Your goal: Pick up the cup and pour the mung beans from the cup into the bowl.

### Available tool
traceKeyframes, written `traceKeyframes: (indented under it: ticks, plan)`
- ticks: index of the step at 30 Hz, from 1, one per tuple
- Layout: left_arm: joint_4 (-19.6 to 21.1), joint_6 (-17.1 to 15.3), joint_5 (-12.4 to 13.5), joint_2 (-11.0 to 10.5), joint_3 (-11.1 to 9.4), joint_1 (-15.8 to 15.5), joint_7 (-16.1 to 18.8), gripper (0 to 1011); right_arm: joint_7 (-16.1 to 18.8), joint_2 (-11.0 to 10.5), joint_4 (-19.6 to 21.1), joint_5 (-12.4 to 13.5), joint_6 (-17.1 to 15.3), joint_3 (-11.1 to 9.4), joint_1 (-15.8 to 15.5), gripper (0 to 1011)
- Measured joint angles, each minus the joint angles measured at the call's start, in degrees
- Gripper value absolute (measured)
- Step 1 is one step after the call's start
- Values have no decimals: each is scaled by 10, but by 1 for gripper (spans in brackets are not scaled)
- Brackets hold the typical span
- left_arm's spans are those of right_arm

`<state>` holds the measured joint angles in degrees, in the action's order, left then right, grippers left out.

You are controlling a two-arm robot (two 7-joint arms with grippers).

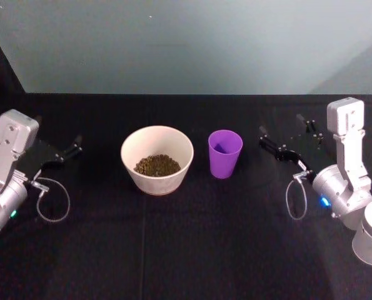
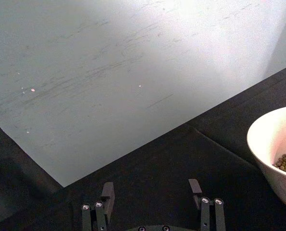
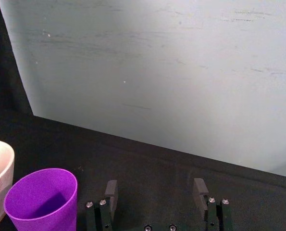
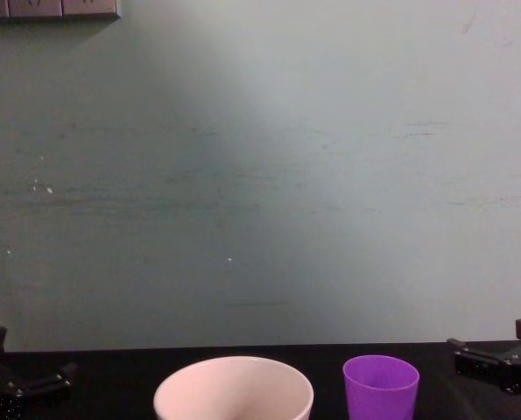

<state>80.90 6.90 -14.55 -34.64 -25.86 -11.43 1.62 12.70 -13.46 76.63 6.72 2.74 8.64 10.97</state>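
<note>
Pale teal wall (image 4: 260,175) behind a black table (image 1: 186,250); bowl and cup in the middle, both arms off to the sides.

Cream bowl (image 1: 157,159) sits upright at table centre with mung beans (image 1: 157,165) piled in its bottom; purple cup (image 1: 225,153) stands upright just beside it on the robot's right, not touching, no beans visible inside from the head view. Left pincer (image 1: 73,149) rests low at the left edge of the table, well apart from the bowl, fingers spread with nothing between them. Right pincer (image 1: 286,147) hangs near the cup on its right side, fingers (image 3: 111,191) also spread wide, gripping nothing, a clear gap between it and the cup.
</note>
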Motion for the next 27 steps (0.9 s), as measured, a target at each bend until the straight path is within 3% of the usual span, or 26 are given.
traceKeyframes:
  ticks: [27]
  plan:
    - [0,0,0,0,0,0,0,1000,1,0,0,0,2,0,1,1003]
